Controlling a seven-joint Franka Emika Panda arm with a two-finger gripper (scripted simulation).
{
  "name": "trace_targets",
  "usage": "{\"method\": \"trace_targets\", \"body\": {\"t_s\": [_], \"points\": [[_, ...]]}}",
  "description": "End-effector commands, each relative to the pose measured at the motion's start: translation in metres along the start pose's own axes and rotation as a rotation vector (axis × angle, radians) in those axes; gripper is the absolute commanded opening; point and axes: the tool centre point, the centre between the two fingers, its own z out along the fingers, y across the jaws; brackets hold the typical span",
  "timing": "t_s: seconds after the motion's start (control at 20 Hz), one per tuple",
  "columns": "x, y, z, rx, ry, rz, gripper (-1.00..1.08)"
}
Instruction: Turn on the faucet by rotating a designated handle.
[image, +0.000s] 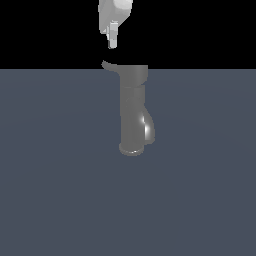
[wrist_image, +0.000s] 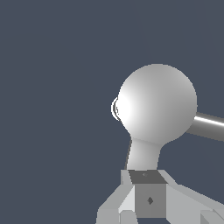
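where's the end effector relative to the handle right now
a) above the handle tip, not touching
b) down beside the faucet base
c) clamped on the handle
a: in the exterior view the end effector hangs above the upturned tip of the handle, with a dark gap between them.

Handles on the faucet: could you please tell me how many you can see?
1. The handle projects from the faucet top cap toward the exterior view's left, just below the hand. None seems hidden.

Dull grey faucet (image: 133, 112), grey handle (image: 110, 67), white tool (image: 113, 42), slate-blue floor (image: 60, 175).
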Motion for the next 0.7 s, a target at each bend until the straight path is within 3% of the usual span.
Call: {"method": "trace_targets", "body": {"t_s": [0.0,0.65], "points": [[0.000,-0.011,0.012,-0.001,0.004,0.058,-1.00],[-0.001,-0.040,0.048,-0.003,0.020,0.224,-1.00]]}}
